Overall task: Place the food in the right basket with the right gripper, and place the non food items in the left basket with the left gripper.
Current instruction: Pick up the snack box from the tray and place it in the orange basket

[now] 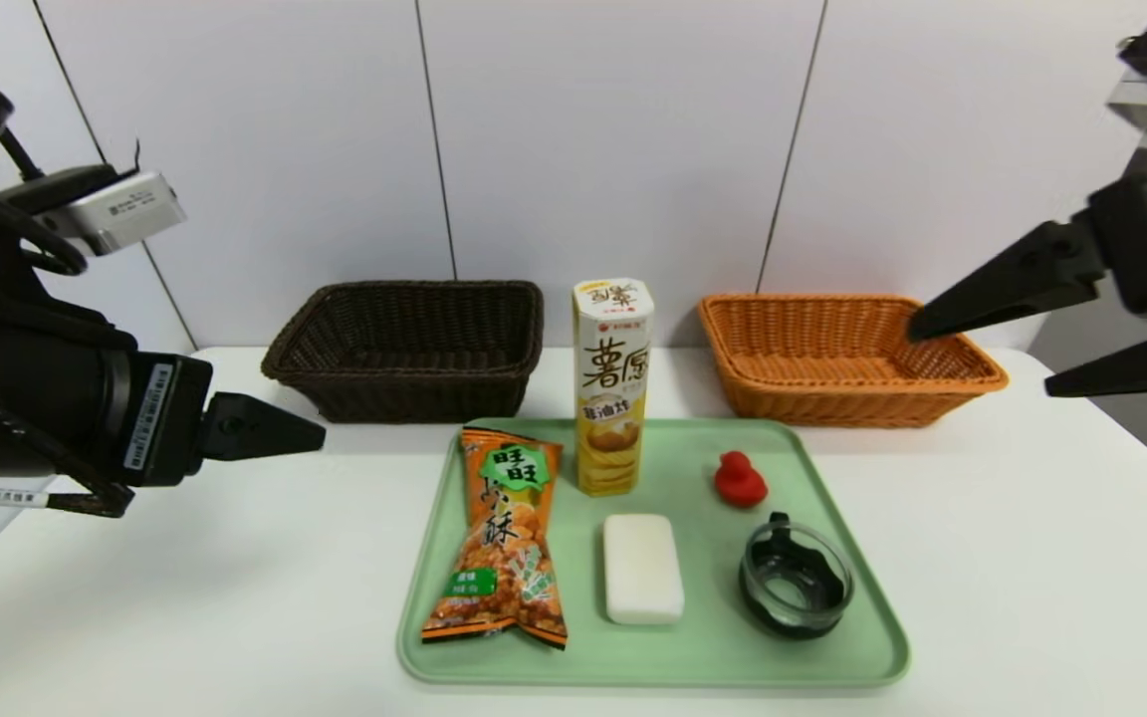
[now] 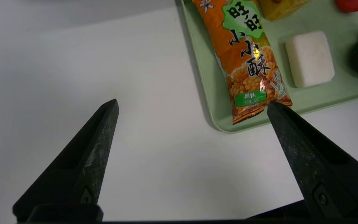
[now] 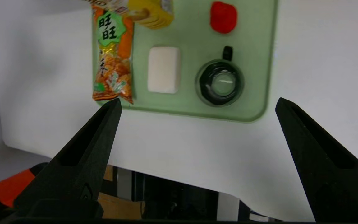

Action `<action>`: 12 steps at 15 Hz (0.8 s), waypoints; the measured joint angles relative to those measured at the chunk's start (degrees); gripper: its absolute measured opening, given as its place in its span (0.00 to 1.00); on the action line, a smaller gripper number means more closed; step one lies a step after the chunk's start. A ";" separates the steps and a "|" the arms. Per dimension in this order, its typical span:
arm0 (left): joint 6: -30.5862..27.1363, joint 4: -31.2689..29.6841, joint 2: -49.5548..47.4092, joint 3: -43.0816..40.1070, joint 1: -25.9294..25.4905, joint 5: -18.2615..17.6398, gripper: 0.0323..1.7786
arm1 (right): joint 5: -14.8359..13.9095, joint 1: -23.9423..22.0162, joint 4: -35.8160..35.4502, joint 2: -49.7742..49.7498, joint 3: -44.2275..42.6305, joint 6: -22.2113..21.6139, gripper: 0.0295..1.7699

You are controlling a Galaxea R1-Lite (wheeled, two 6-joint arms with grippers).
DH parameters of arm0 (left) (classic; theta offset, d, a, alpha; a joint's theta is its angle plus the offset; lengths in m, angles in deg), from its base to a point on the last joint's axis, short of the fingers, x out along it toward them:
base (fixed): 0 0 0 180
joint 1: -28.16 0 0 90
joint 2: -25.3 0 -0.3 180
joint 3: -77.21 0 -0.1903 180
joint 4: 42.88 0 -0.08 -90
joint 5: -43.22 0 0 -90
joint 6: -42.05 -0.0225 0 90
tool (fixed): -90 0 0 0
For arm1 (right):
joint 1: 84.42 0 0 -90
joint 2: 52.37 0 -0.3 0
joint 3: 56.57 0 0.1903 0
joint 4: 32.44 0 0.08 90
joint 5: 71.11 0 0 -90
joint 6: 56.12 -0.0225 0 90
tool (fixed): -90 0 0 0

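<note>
L. gripper (image 2: 193,104) is seen held above the white table (image 1: 235,597), jaws wide open, nothing gripped; the glossy orange snack bag (image 1: 509,538) lies beyond its tips, toward the tray's L. side. Behind, a dark-brown woven basket (image 1: 404,398) w/ flared rim stands empty. On the smooth green tray (image 1: 763,672), R. of the bag, a tall six-sided yellow-and-white carton (image 1: 613,398) is stood upright at the back; a white rounded block (image 1: 642,570) is set in front, near the tray's middle. Farther R., a small red duck-shaped item (image 1: 740,480) is placed behind a clear round glass vessel (image 1: 796,583) w/ black parts. An orange woven basket (image 1: 832,403), also empty, is seen back R. R. gripper (image 3: 199,101) is poised above table's R. side, jaws spread wide, nothing held.
</note>
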 joint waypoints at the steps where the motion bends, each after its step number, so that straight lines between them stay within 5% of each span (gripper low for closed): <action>1: 0.72 1.01 -0.27 -0.50 0.11 0.11 0.95 | -2.06 4.11 0.01 2.10 -1.51 -2.45 0.97; 5: 1.08 1.56 -5.24 -3.84 -0.27 0.60 0.95 | -8.01 15.98 -0.55 8.24 -4.05 -5.88 0.97; 8: 1.16 3.44 -9.87 -5.62 -0.66 0.61 0.95 | -14.56 19.59 -6.30 11.12 -4.24 -4.80 0.97; 12: 1.24 5.29 -15.02 -7.34 -0.96 0.57 0.95 | -19.68 25.82 -12.87 12.68 -0.22 -2.77 0.97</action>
